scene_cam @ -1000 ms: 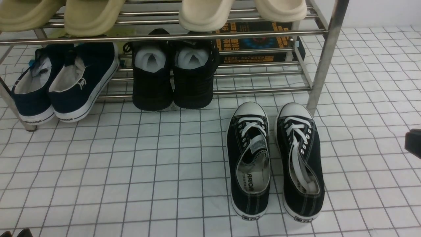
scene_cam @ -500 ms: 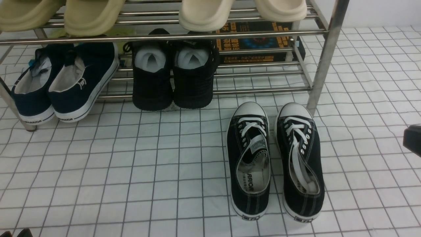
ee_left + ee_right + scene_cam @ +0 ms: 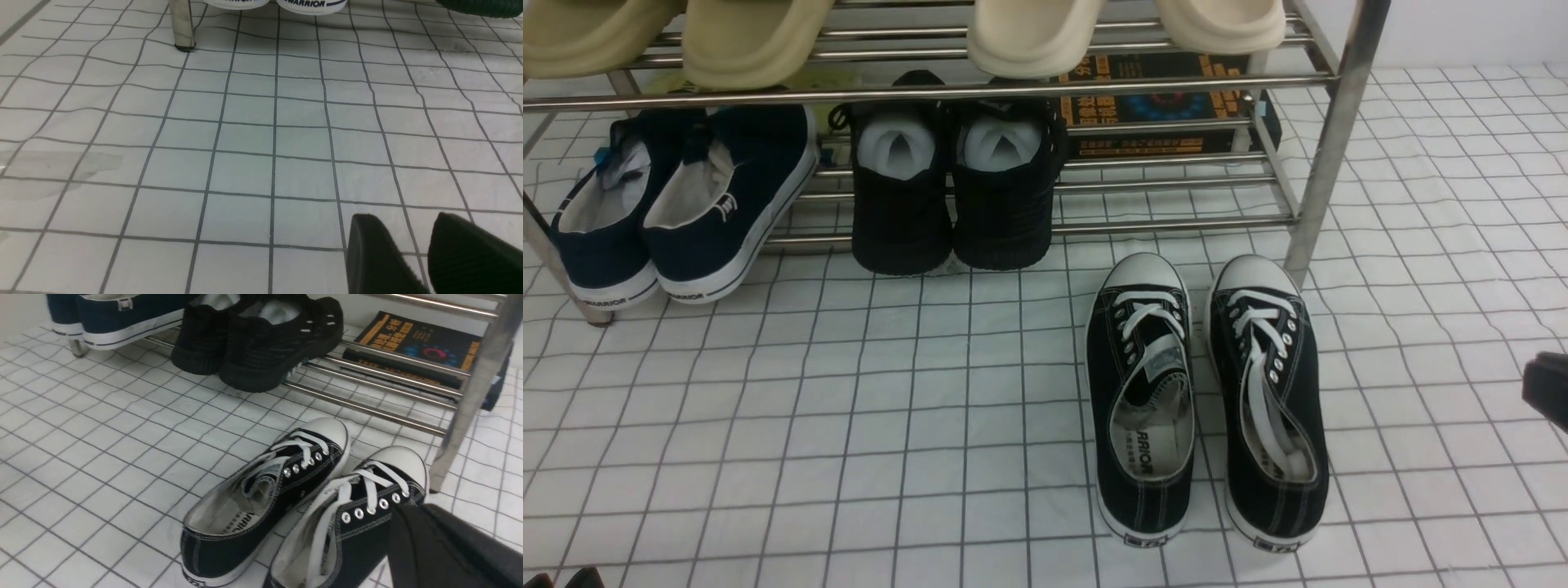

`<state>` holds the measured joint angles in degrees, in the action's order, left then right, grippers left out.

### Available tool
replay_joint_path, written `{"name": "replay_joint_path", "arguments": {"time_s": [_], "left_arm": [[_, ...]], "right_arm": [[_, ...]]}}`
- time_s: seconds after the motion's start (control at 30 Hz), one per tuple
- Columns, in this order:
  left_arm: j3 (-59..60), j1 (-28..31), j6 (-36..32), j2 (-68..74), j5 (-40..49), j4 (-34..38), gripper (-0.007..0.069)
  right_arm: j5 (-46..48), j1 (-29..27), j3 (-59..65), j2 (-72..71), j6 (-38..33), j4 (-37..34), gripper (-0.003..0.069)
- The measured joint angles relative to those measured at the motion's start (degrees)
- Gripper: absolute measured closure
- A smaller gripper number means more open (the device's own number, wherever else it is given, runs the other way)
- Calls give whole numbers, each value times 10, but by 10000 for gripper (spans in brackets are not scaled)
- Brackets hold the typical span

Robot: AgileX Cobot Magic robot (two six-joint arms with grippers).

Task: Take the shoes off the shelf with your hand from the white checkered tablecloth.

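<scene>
Shoes (image 3: 1205, 400) side by side on cloth (image 3: 849, 425), toes at shelf (image 3: 1327, 147) post, off rack. Right gripper (image 3: 1547, 388) closed, empty, beside them. Left gripper (image 3: 425, 253) slightly apart, empty. Risk – gripper drifting in could snag laces or knock right shoe askew.

Two black lace-up sneakers (image 3: 1205, 400), two navy slip-ons (image 3: 678, 204), two all-black shoes (image 3: 952, 192), four pale slippers (image 3: 898, 37), one book (image 3: 1156, 102).

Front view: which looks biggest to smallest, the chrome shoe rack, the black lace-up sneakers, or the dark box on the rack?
1. Shiny chrome shoe rack
2. Pair of black canvas lace-up sneakers, nearer the camera
3. Dark printed box, partly hidden
</scene>
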<state>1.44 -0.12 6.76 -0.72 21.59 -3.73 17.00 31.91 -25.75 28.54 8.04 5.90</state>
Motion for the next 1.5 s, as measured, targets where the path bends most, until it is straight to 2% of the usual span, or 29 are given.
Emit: {"name": "replay_joint_path", "arguments": {"time_s": [0.1,0.23,0.27,0.4,0.53,0.9,1.5], "left_arm": [[0,0,0,0,0,0,384],[0,0,0,0,0,0,384],[0,0,0,0,0,0,384],[0,0,0,0,0,0,384],[0,0,0,0,0,0,384],[0,0,0,0,0,0,384],[0,0,0,0,0,0,384]], "right_arm": [[-15,-89,71,-65,-54,-68,649],[-17,-205,152,-157,-76,-87,646],[-17,-211,156,-161,-76,-87,646],[-16,-309,224,-244,-80,-93,642],[-14,-366,266,-288,-76,-93,637],[50,-376,267,-291,-58,-82,627],[51,-376,266,-291,-57,-80,613]]}}
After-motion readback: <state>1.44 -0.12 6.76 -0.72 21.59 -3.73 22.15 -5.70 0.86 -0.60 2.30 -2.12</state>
